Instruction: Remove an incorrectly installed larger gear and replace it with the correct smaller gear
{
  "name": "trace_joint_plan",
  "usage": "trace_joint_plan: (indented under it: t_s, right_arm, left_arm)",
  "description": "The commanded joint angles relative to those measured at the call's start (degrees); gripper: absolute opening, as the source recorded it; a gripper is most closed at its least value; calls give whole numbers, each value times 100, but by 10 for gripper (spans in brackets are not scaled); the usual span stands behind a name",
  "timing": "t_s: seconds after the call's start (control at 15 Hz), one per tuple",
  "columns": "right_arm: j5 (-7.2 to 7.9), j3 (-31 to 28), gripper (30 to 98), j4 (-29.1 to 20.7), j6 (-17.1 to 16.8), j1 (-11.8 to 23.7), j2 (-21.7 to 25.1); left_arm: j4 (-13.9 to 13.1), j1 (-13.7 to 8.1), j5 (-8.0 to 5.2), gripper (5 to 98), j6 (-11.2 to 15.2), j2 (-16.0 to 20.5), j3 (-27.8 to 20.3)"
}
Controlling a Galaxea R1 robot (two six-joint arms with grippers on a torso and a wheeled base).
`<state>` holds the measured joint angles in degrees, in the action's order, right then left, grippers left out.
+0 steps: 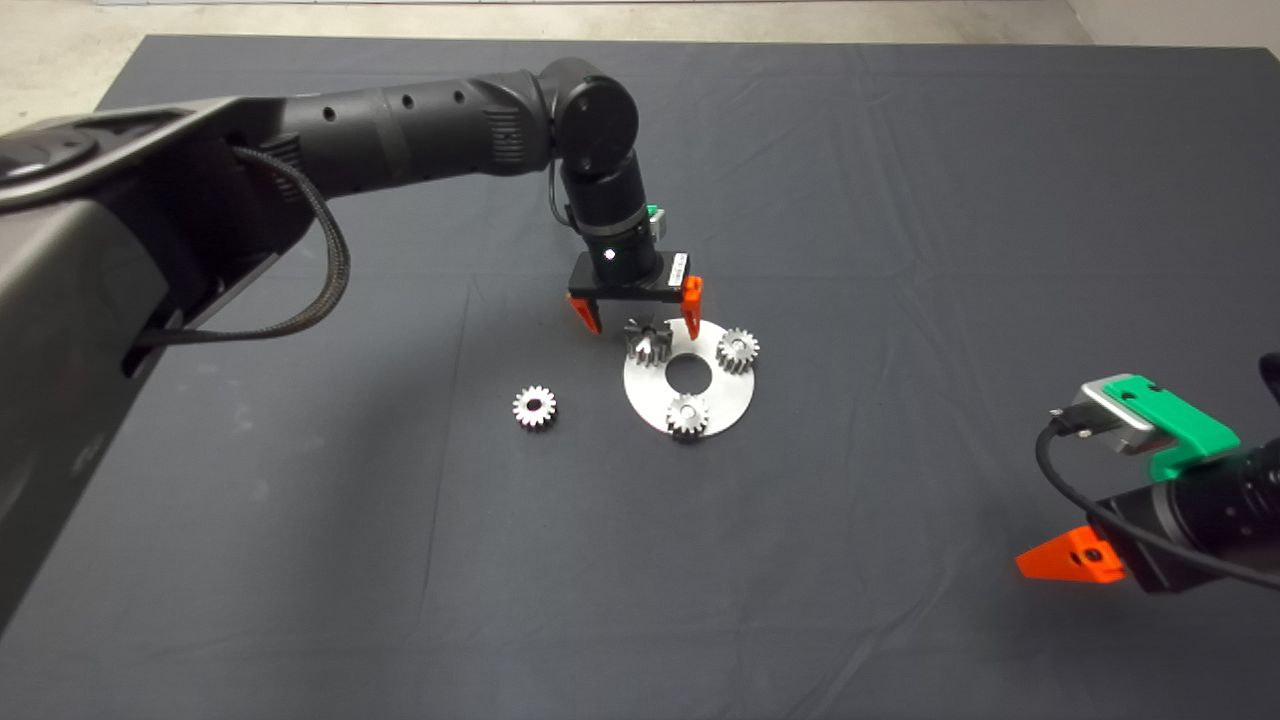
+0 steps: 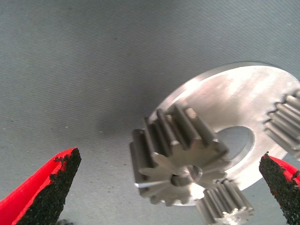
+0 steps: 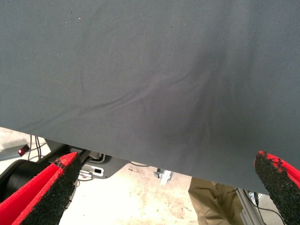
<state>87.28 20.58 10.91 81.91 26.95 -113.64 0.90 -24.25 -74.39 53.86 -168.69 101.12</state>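
Left gripper [image 1: 637, 312]: fingers spread, straddled the larger gear [image 1: 648, 342] on disc [image 1: 730, 400]. Smaller gear [image 1: 535, 407] lay apart on mat [image 1: 900, 200]. Right gripper [image 3: 164, 187]: parked, fingers spread.

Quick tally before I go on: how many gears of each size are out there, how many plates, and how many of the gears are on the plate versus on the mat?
Larger gear: 1, on the plate, between the open left gripper's fingers.
Small gears: 3; two on the plate, one on the mat.
Plate: 1.
Total: 4 gears, 1 plate; 3 gears on plate, 1 on mat.
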Motion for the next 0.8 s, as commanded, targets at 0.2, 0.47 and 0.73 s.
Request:
trace_joint_plan:
  t_s: [0.2, 0.47, 0.73]
  right_arm:
    - [-1, -11, 978, -151, -17, 100, 21]
    - [-1, -3, 978, -151, -17, 100, 30]
    - [-1, -3, 978, -151, -17, 100, 30]
  left_arm:
    - [-37, -107, -6, 976, -33, -11, 3]
    - [-37, -107, 3, 976, -33, -11, 11]
    - [-37, -107, 38, 976, -24, -11, 3]
